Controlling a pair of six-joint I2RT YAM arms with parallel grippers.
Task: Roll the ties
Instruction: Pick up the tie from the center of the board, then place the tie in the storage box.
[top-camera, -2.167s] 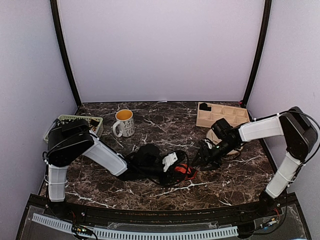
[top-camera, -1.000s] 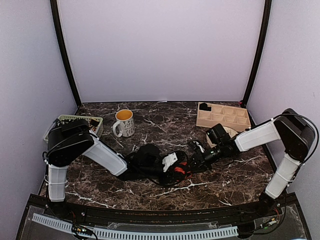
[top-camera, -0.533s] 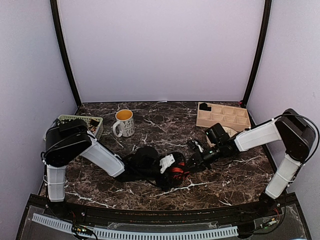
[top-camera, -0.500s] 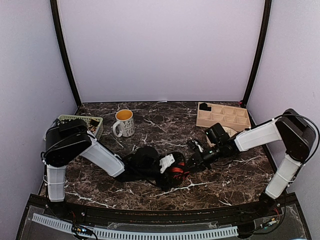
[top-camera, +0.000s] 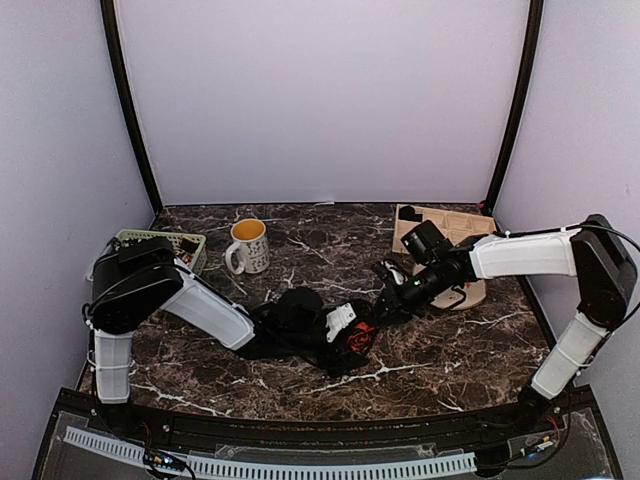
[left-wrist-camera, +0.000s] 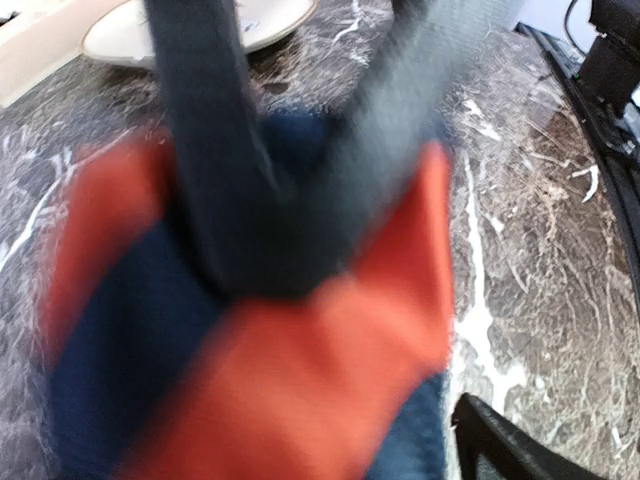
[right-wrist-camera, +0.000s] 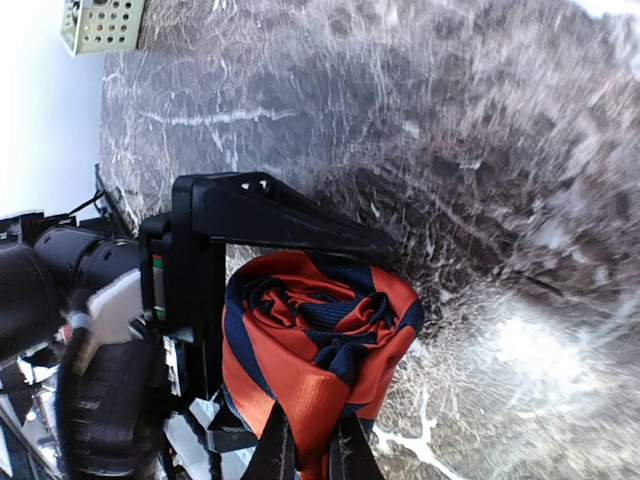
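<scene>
Striped tie (right-wrist-camera: 318, 330) coiled, middle of frame.
Right pincer (right-wrist-camera: 310, 445) pinches the coil; left pincer (top-camera: 355, 333) spread wide at it, not gripping. Roll looks finished; another rolled tie, a dark one, sits in the divider tray.

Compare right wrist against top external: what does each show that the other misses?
Right wrist only: the tie is a tight coil of red and navy layers, its edge pinched in the shut right hand.
Top external only: the mug, the wooden divider tray, the plate and both arms whole.
Both: the tie, the open left hand beside it, the green basket and the marble table.
</scene>
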